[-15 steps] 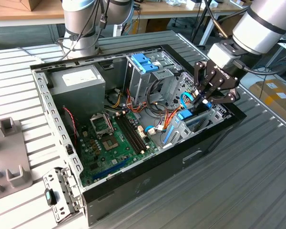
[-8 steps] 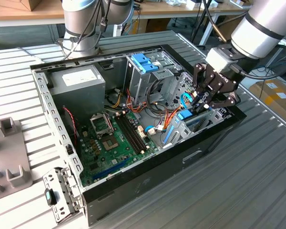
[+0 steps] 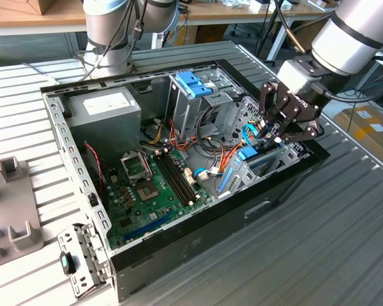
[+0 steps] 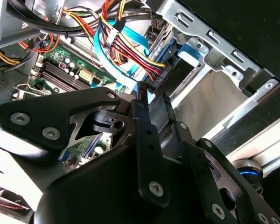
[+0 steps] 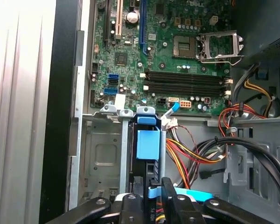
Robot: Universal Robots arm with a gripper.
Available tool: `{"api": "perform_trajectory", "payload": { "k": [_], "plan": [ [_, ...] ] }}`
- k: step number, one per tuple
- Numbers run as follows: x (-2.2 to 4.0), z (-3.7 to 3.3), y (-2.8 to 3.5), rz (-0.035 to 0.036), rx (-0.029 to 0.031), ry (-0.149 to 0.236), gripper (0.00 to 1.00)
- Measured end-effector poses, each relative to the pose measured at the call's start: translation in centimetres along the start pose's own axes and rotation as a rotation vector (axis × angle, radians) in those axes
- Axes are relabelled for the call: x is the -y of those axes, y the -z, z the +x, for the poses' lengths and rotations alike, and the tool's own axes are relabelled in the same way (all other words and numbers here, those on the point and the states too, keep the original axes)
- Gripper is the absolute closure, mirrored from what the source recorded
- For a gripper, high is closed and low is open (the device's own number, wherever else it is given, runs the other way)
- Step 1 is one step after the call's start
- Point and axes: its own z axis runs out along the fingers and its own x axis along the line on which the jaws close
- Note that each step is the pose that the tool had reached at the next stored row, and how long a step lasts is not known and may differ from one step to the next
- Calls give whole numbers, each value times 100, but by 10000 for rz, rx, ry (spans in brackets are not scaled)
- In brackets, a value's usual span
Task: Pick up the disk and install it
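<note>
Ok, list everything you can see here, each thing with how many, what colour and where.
computer case: one, black, open, on the ribbed metal table.
motherboard: one, green, on the case floor.
power supply: one, grey, far corner of the case.
upright drive cage: one, metal with a blue handle, mid-case.
disk: one, dark in a blue carrier, standing in the bay at the case's edge, under the claw.
grey fixtures: several, at the exterior view's left.
claw: one, black, over the disk.
</note>
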Motion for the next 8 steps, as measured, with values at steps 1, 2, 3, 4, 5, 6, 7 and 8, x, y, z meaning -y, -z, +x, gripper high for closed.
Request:
{"api": "perform_trajectory", "payload": {
  "k": [1, 2, 3, 4, 5, 6, 7, 8],
  "plan": [
    [-2, -2, 16, 0, 2, 0, 70],
    [-4, -3, 40, 1, 7, 1, 70],
    [-6, -5, 55, 1, 10, 1, 70],
    [-7, -6, 69, 1, 15, 2, 70],
    [-9, -7, 86, 1, 21, 2, 70],
    [-11, -9, 106, 0, 29, 3, 70],
    [-12, -11, 122, 1, 36, 4, 70],
    [-14, -12, 138, 1, 41, 5, 70]
  ]
}}
